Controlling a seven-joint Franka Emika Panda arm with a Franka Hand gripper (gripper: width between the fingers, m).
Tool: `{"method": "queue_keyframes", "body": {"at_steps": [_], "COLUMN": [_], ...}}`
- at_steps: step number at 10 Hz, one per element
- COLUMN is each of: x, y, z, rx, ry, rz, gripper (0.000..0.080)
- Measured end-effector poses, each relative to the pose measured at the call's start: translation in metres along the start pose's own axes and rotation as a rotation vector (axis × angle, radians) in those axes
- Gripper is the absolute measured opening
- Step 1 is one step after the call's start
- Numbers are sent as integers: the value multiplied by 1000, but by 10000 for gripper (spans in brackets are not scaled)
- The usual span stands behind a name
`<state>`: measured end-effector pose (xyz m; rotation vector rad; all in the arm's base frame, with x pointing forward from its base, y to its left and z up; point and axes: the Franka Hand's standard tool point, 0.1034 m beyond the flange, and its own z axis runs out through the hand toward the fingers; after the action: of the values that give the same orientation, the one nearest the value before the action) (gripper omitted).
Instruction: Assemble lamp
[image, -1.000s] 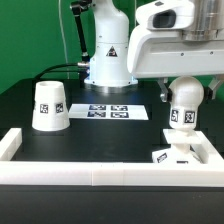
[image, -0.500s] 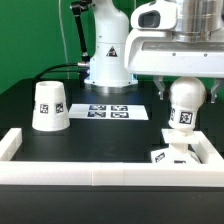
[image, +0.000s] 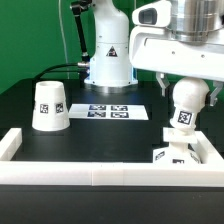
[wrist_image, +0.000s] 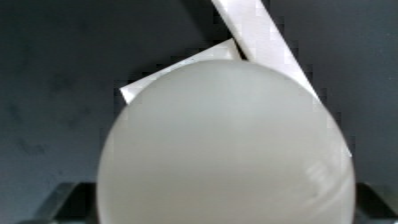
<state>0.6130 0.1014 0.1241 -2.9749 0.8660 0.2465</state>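
I see my gripper (image: 187, 88) clamped on the bulb (image: 184, 108), held slightly tilted just over the base (image: 170, 154); the shade (image: 49, 106) stands well apart

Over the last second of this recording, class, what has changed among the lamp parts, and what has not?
The gripper, closed on the bulb, has turned at the wrist, and the bulb now leans slightly above the base. Its position barely shifted. Nothing was picked up or let go. The shade and the marker board stayed where they were; the base turned a little.
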Motion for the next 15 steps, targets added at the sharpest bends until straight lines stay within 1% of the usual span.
{"method": "queue_keyframes", "body": {"at_steps": [1,2,3,5,6,7,10,12,14,15], "x": [0,1,2,5,2,0,1,2,3,2], "y": [0,1,2,2,3,7,9,9,8,9], "z": [0,0,-1,-3,-3,-2,0,0,3,5], "rx": [0,-2,-1,6,14,13,3,-1,-14,-18], "ry": [0,2,12,56,84,97,98,98,133,129], "rz": [-9,-57,-156,-377,-468,-561,-765,-845,-1089,-1141], "gripper": [679,679,696,699,699,699,699,699,699,699]}}
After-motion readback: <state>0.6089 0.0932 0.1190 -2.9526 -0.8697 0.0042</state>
